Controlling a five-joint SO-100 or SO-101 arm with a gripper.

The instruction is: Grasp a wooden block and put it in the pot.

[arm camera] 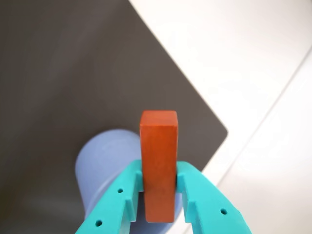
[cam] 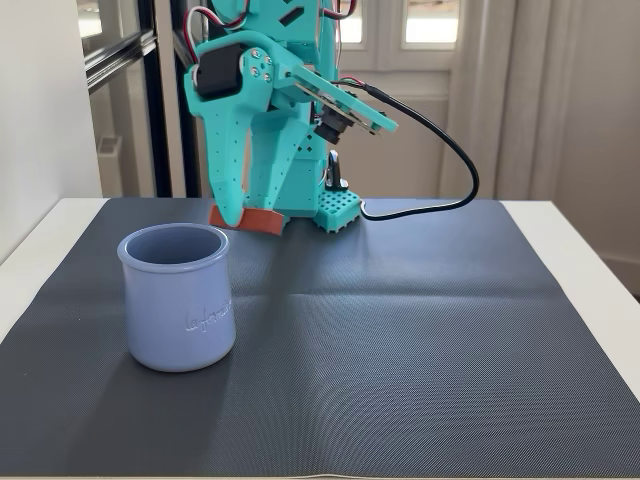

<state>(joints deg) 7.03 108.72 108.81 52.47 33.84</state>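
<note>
My teal gripper (arm camera: 159, 187) is shut on the red wooden block (arm camera: 158, 163), which stands out lengthwise between the two fingers in the wrist view. In the fixed view the gripper (cam: 245, 215) holds the block (cam: 260, 220) in the air, behind and slightly above the rim of the pale lavender-blue pot (cam: 178, 297). The pot stands upright on the mat at the left, with faint script on its side. In the wrist view the pot (arm camera: 100, 168) shows below and left of the block, partly hidden by the fingers.
A dark grey textured mat (cam: 400, 340) covers the white table (cam: 585, 235). The arm's teal base (cam: 335, 205) stands at the mat's far edge, with a black cable (cam: 455, 160) looping to its right. The mat's corner (arm camera: 222, 129) shows in the wrist view.
</note>
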